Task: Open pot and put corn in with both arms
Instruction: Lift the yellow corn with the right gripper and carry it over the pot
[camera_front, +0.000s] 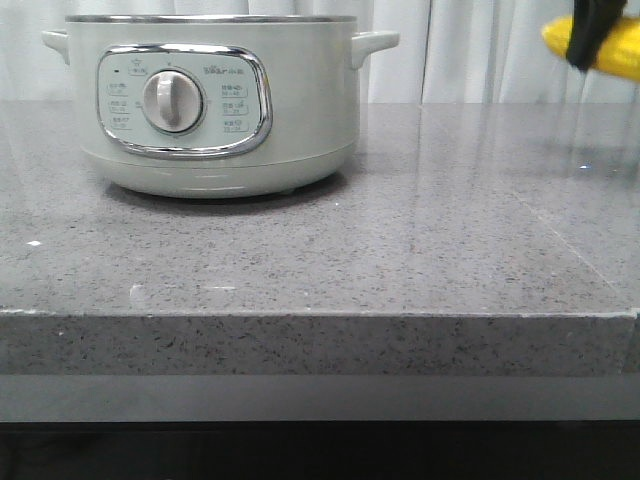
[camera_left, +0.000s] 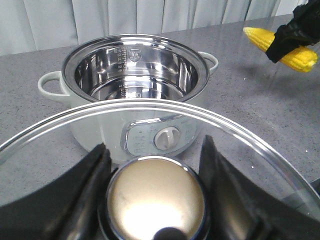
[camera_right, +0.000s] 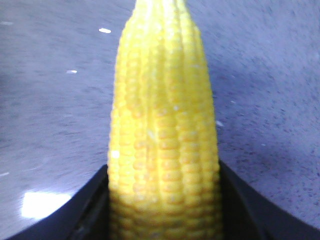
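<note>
Front view shows the large round pale cream electric pot (camera_front: 205, 105) standing on the speckled grey stone worktop (camera_front: 400, 250) toward ten o'clock, its chrome-framed control panel (camera_front: 184, 101) and round dial (camera_front: 172, 101) facing the camera. Its steel rim is bare, with no lid on it. At about two o'clock, right at the frame's edge and lifted clear of the worktop, the bright yellow corn cob with bumpy kernels (camera_front: 610, 45) is clenched in the right claw (camera_front: 590, 35), well apart from the pot.

Left wrist view looks down into the pot's shiny steel bowl (camera_left: 135, 70), which has nothing in it. The left claw (camera_left: 155, 200) grips the round metallic knob (camera_left: 156, 200) of a clear glass lid (camera_left: 240, 135), one dark finger (camera_left: 95, 175) on each side, holding the lid up in the air near the pot. Beyond it, the corn hangs above the worktop, crossed by the dark fingers of the right claw.

Right wrist view is filled by the cob, pinched between two black fingers (camera_right: 90, 210), over the grey worktop. White curtains (camera_front: 480, 50) hang behind.
</note>
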